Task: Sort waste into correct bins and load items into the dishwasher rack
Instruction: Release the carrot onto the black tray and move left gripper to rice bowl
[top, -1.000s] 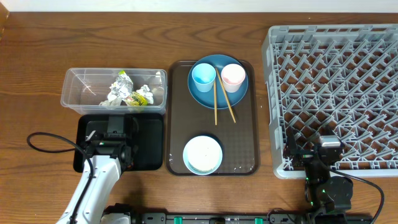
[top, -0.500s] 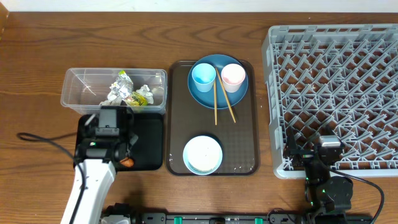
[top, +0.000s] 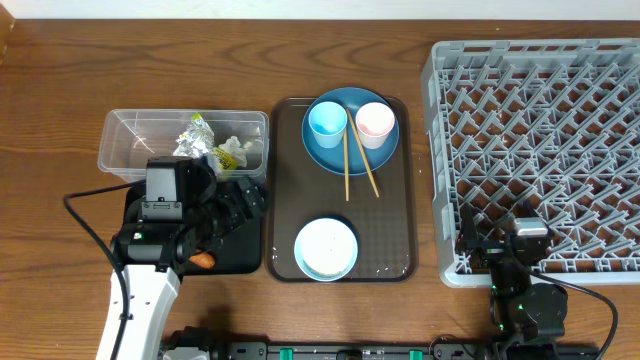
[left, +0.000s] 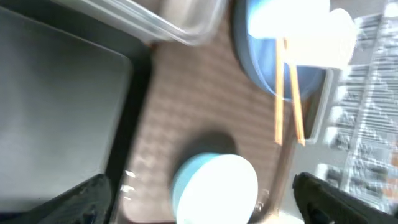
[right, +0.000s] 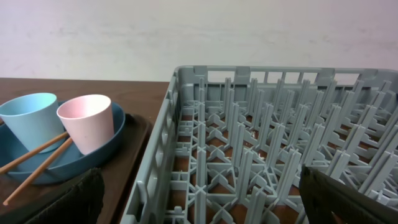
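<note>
The left fingers (left: 81, 199) are standing wide apart over the black tray (top: 242, 250), pointing roughly toward 3 o'clock, and they are gripping nothing. The carrot (top: 203, 260) is lying on that tray at about 7 o'clock from them, close beside the left arm. Directly at 12 o'clock of the black tray, the clear tub (top: 118, 150) is holding the crumpled tissue (top: 188, 143) and the yellow-green wrapper (top: 228, 152).

At 3 o'clock of both bins, the brown serving tray (top: 385, 220) is sitting in the middle of the desk (top: 60, 100). The dark blue plate (top: 350, 150) is resting at its 12 o'clock end and carrying the light blue cup (top: 327, 122) and the pink cup (top: 375, 124) side by side. The chopsticks (top: 355, 165) are leaning from the plate down toward 6 o'clock. The pale blue bowl (top: 325, 248) is sitting at the tray's 6 o'clock end.

The grey rack (top: 540, 120) is filling the 3 o'clock side of the desk, with nothing showing among its pegs. The right fingers (right: 56, 199) are spread wide and empty at the rack's 6 o'clock edge, facing 12 o'clock across the pegs
</note>
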